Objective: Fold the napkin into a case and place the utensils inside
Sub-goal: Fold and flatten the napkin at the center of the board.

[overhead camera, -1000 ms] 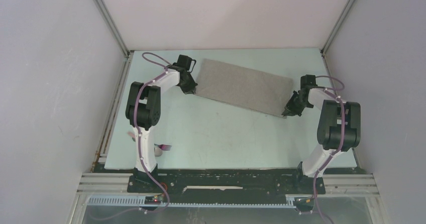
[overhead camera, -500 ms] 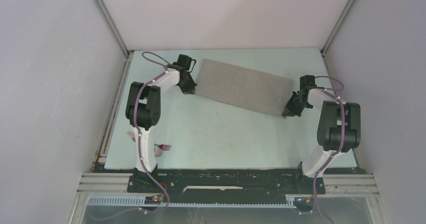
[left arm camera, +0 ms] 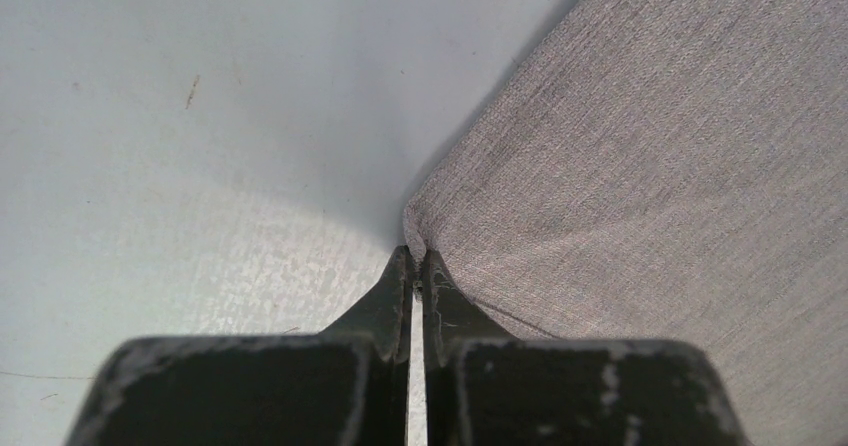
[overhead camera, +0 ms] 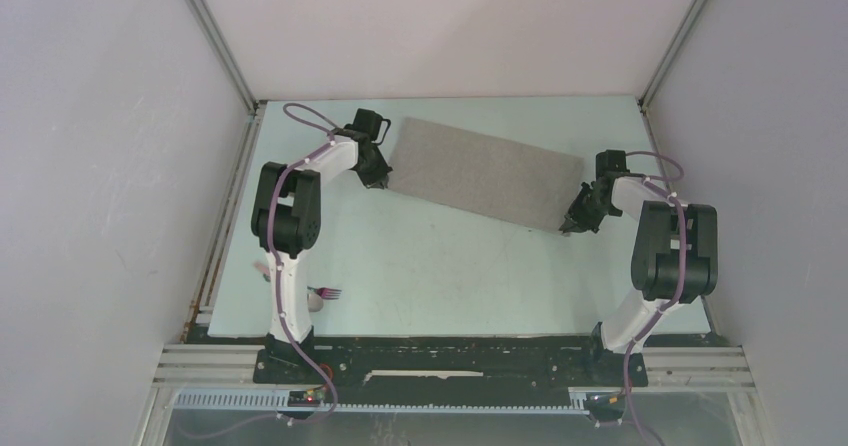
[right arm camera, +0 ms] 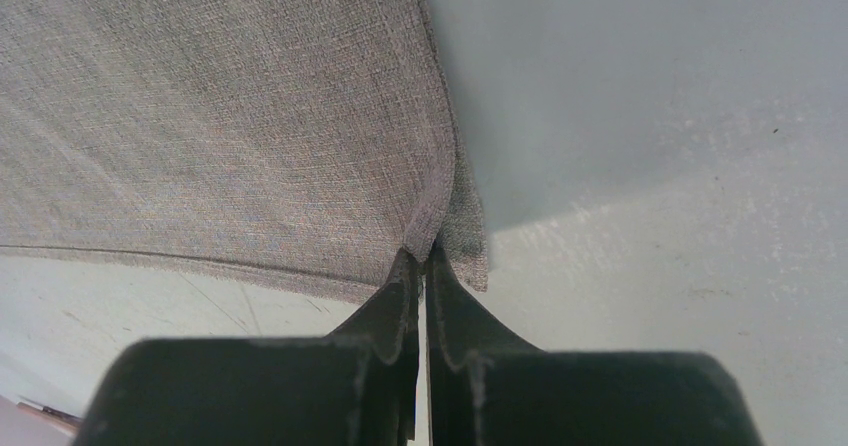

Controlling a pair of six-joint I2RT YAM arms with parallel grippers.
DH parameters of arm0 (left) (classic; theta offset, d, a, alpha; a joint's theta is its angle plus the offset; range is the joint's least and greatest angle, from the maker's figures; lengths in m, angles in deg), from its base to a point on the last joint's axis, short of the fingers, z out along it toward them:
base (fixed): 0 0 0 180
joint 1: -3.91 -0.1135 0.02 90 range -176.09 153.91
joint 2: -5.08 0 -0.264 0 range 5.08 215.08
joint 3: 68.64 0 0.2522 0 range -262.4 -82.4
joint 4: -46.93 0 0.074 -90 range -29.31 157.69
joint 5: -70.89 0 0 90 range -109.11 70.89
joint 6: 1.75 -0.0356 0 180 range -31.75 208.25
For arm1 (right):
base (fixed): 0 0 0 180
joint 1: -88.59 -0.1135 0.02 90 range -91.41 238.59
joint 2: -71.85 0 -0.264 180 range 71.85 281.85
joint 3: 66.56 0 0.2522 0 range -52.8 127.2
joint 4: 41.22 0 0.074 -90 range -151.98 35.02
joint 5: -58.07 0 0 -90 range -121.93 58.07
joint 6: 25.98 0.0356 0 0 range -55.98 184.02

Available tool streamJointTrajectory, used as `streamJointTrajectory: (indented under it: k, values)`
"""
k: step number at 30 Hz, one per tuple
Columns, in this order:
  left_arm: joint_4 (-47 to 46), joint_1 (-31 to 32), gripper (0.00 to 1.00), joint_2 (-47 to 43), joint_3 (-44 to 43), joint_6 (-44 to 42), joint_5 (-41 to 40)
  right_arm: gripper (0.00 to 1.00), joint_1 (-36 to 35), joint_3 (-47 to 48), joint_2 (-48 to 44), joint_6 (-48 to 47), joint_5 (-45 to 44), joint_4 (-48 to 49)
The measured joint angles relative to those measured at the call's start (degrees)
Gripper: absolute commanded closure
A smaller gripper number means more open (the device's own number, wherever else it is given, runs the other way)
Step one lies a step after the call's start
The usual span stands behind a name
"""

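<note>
The light-grey napkin [overhead camera: 482, 173] lies as a slanted rectangle, folded double, at the back of the table. My left gripper [overhead camera: 383, 180] is shut on its near-left corner; in the left wrist view the cloth [left arm camera: 640, 186] puckers between the closed fingertips [left arm camera: 416, 258]. My right gripper [overhead camera: 572, 224] is shut on the near-right corner, where the hemmed edge [right arm camera: 430, 206] is pinched between the tips [right arm camera: 423, 256]. A fork [overhead camera: 328, 292] with a pinkish-purple handle and a pale spoon bowl [overhead camera: 314, 304] lie at the near left beside the left arm's base, partly hidden by it.
The pale table [overhead camera: 440, 276] is walled by grey panels on the left, back and right. A black rail [overhead camera: 450, 351] runs along the near edge, where both arm bases are bolted.
Both grippers have barely moved with the napkin's corners still pinched; the cloth has barely shifted.
</note>
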Motion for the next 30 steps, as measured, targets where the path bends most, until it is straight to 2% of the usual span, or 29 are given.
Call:
streamJointTrajectory:
  k: [30]
  values:
    - [-0.7, 0.1, 1.00, 0.1, -2.2, -0.4, 1.5, 1.00, 0.9, -0.3, -1.2, 0.0, -0.9, 0.9]
